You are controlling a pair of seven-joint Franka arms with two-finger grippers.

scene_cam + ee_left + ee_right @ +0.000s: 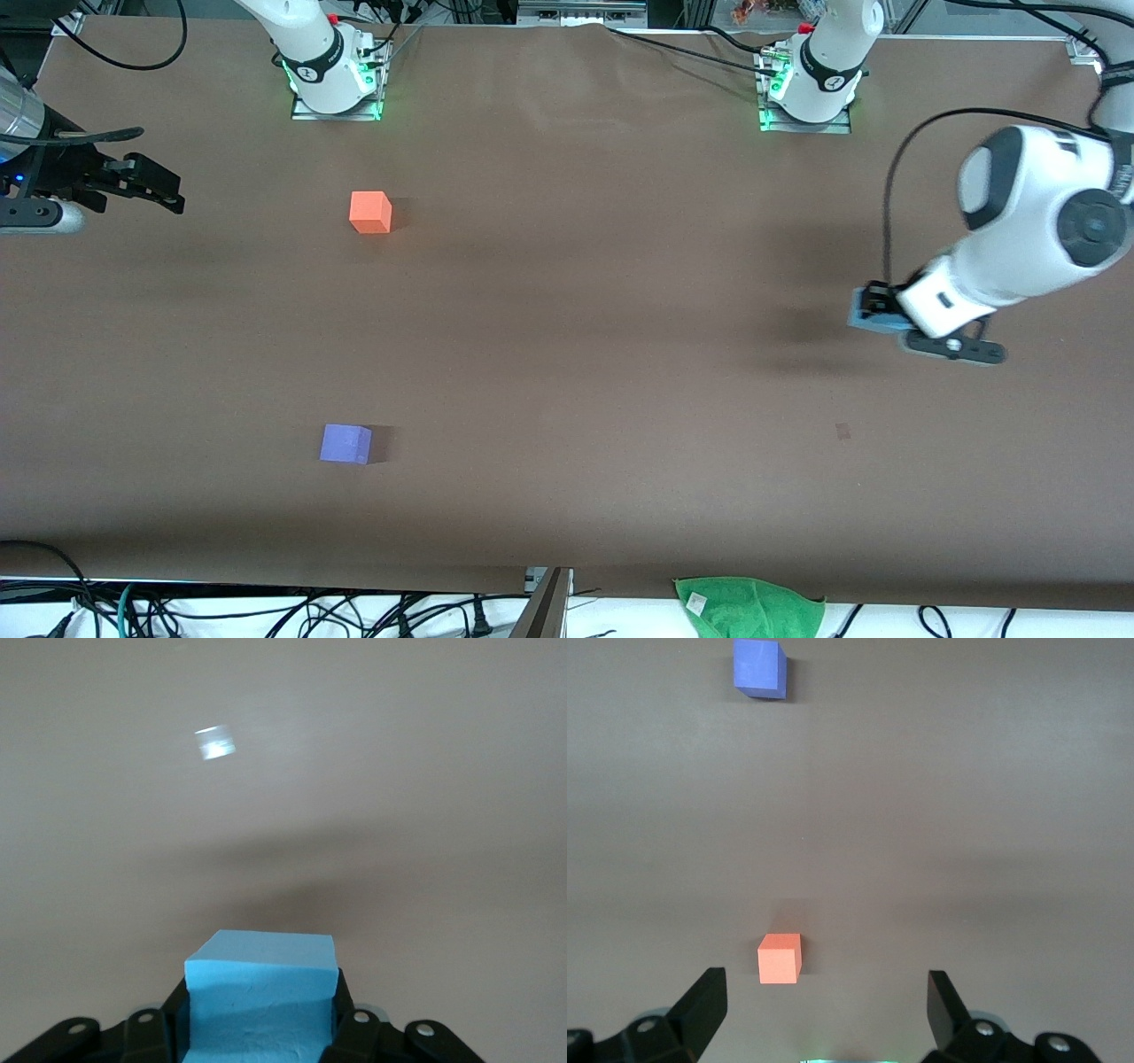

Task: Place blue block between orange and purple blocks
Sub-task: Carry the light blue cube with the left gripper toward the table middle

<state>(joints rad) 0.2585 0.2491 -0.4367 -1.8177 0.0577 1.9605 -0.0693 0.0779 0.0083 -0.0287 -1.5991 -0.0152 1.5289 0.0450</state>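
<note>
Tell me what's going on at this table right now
The left gripper is shut on the blue block and holds it in the air over the left arm's end of the table. The orange block and the purple block sit apart toward the right arm's end, the purple one nearer the front camera, with bare table between them. The right gripper waits open and empty, up over the table at its own end.
</note>
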